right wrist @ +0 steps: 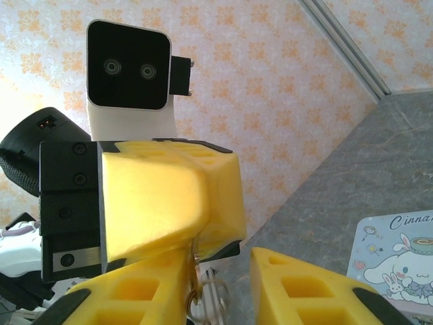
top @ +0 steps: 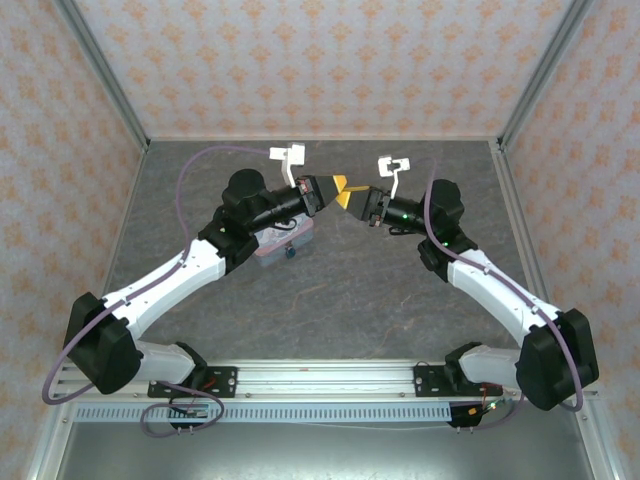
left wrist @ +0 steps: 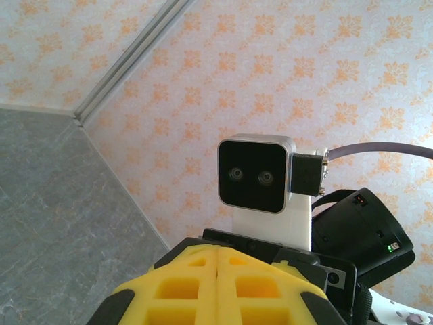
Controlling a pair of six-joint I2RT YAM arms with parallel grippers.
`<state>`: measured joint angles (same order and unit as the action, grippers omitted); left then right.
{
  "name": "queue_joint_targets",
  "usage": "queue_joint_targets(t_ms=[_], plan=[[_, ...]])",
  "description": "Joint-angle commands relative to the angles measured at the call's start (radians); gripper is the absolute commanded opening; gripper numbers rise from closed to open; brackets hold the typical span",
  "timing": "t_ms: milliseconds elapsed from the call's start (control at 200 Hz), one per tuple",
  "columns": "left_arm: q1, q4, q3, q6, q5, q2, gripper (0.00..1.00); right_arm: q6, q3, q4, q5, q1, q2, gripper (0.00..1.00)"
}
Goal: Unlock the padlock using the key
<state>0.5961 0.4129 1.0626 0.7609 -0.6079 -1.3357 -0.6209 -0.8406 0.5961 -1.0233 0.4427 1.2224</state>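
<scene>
Hovering nose to nose above the grey bench [top: 350, 300], both arms raised well clear of it. Pinched tight together at the left fingers [right wrist: 169, 196], with the key [right wrist: 198, 281] on a small ring dangling below the pinch. Spread apart at the right fingers [right wrist: 304, 288], one to each side of the hanging key, contact impossible to tell. Lying on the bench under the left forearm, a pastel cartoon tin [top: 285, 240], and just at its near edge the padlock [top: 290, 252], a dark speck too small to read further.
</scene>
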Motion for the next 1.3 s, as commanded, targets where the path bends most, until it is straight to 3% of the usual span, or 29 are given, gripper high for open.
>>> queue_joint_targets(t_ms=[0,420,716,1006,1111,1236,1296], plan=[[0.007,0.050,0.013,0.006,0.022,-0.003,0.00,0.002,-0.020,0.056,-0.002,0.005,-0.004,0.29],[0.007,0.053,0.004,0.009,0.045,0.000,0.00,0.030,-0.004,0.008,0.019,0.005,-0.033,0.16],[0.007,0.052,-0.001,0.010,0.056,0.004,0.00,0.045,-0.006,-0.026,0.019,0.007,-0.034,0.21],[0.007,0.050,0.000,0.011,0.060,0.003,0.00,0.059,-0.006,-0.050,0.019,0.005,-0.033,0.18],[0.007,0.047,0.000,0.009,0.061,0.005,0.00,0.062,-0.003,-0.056,0.018,0.006,-0.034,0.15],[0.006,0.044,-0.003,0.009,0.069,0.008,0.00,0.070,-0.006,-0.075,0.014,0.006,-0.034,0.00],[0.007,0.044,-0.006,0.012,0.075,0.009,0.00,0.082,-0.006,-0.095,0.017,0.006,-0.034,0.00]])
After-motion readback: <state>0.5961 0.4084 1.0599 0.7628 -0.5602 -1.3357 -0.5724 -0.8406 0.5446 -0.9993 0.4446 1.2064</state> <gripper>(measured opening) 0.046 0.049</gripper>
